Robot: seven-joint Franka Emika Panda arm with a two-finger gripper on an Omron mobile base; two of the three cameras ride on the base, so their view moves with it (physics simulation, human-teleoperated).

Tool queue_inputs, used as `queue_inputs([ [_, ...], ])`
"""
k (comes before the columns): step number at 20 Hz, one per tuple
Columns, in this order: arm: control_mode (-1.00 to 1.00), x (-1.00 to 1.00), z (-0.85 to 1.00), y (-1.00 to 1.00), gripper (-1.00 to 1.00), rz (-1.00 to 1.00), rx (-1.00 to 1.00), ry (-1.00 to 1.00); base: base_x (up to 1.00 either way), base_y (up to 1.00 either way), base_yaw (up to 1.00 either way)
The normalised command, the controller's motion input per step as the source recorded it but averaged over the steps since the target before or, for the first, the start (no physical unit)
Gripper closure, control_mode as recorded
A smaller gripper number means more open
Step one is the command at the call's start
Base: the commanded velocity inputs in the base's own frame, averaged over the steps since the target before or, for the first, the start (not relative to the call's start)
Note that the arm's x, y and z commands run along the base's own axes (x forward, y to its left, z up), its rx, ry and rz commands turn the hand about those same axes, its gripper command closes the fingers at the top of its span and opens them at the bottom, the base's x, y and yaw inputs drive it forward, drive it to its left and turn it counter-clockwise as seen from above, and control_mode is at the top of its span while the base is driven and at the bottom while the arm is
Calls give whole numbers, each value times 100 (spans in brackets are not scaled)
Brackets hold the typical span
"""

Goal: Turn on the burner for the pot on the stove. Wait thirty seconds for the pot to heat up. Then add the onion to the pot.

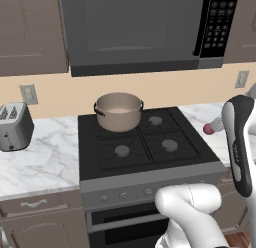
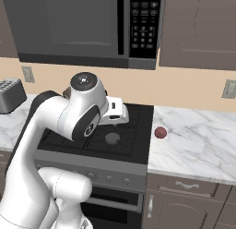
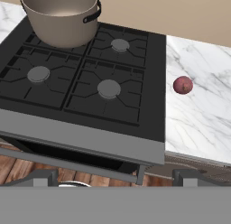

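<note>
Nearest the lens in the hand view, the steel front edge of the stove [image 3: 81,139] runs across the lower half of the frame, with wooden floor below it at lower left. Its black cooktop fills the middle and left of that frame, three grey burner caps under grate bars. The pot [image 3: 61,17] stands at the upper left of the frame, over the far left burner, its tan wall upright and one dark handle showing on its right side; nothing can be seen inside but a pale bottom. The burner beneath it is hidden by the pot. The onion [image 3: 182,85] lies at the right of the frame on the marble surface [image 3: 203,114], just beside the cooktop's right edge and well apart from the pot.

In the left base view the pot [image 1: 119,111] sits at the centre of the frame on the back left quarter of the stove [image 1: 145,142], and the row of grey knobs [image 1: 125,194] lies below it along the front panel. A toaster [image 1: 14,126] stands at the left edge, a microwave [image 1: 140,27] hangs across the top.

In the right base view the onion [image 2: 160,132] rests right of centre on the surface. The jaws stand fully apart, holding nothing.
</note>
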Motion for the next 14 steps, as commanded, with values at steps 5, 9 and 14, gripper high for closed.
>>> queue_inputs([
  [5,-100,0,0,0,-100,0,0,0,0,0,0],
  [9,-100,0,0,0,-100,0,0,0,0,0,0],
  [14,-100,0,0,0,-100,0,0,0,0,0,0],
])
